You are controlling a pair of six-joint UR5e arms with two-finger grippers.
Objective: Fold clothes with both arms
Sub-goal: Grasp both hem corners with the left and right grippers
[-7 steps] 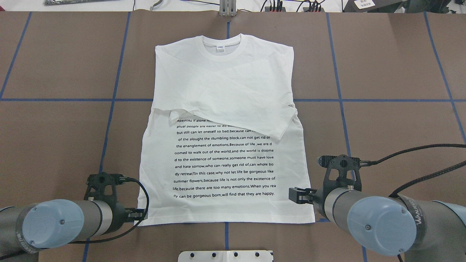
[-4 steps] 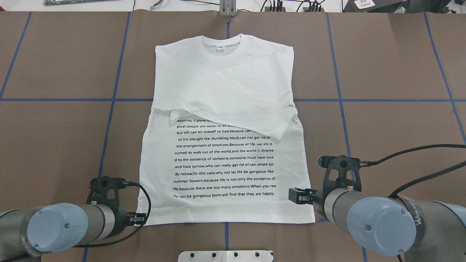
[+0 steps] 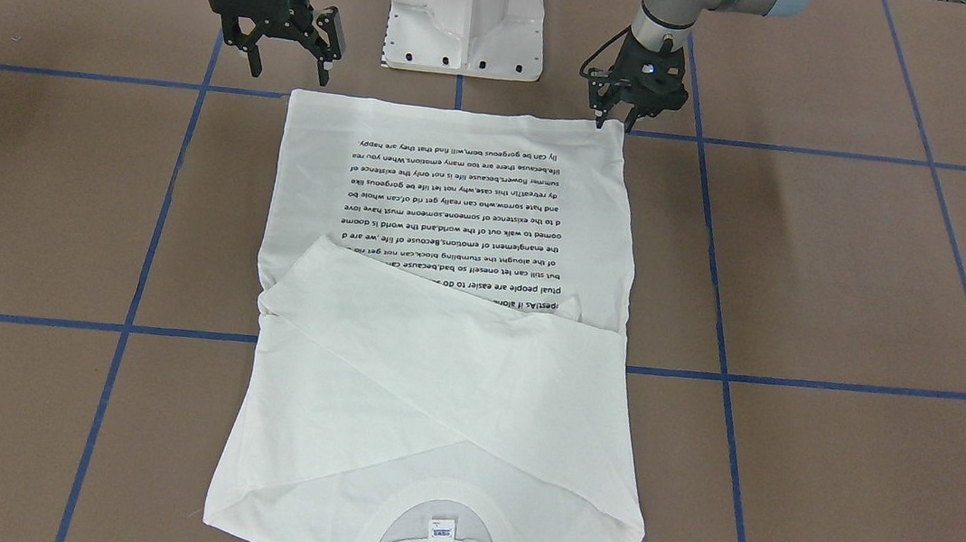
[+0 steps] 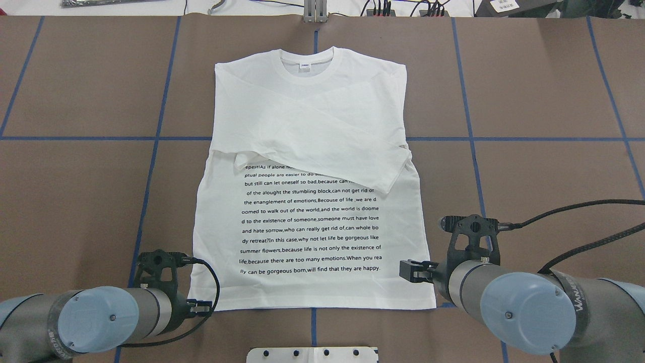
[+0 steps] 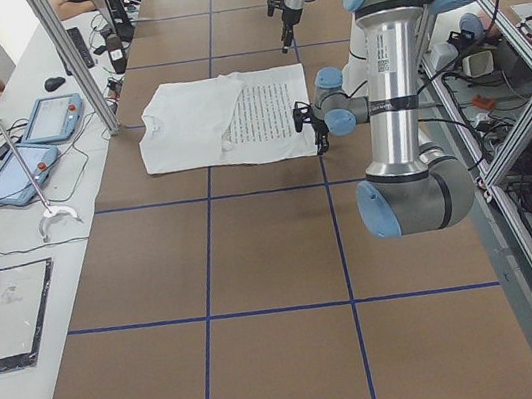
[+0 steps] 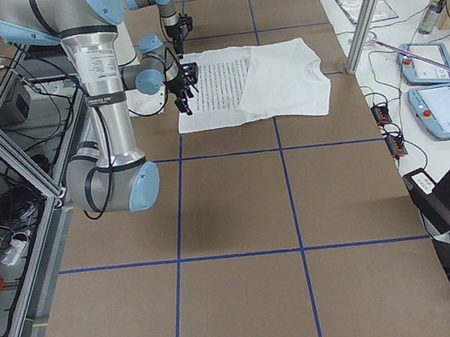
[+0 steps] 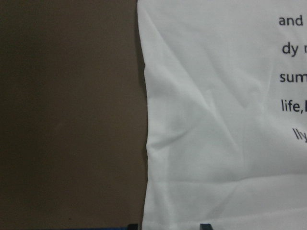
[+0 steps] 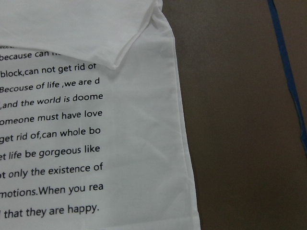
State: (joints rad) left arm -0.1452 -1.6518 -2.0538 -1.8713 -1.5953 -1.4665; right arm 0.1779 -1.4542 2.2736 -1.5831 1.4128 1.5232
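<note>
Two grippers, both spread. The left gripper [image 3: 614,122] straddles one near hem corner of the T-shirt [image 4: 312,126]; the right gripper [image 3: 286,67] hangs just behind the other corner. The shirt lies flat mid-table [image 4: 529,176], sleeves crossed over the chest. The body fold is not yet done.

One shirt [image 4: 312,151], one table [image 4: 529,75], one base block [image 3: 467,10]. Two arms: left arm [image 4: 95,322], right arm [image 4: 529,312]. Two grippers: left gripper [image 3: 615,121], right gripper [image 3: 288,65]
</note>
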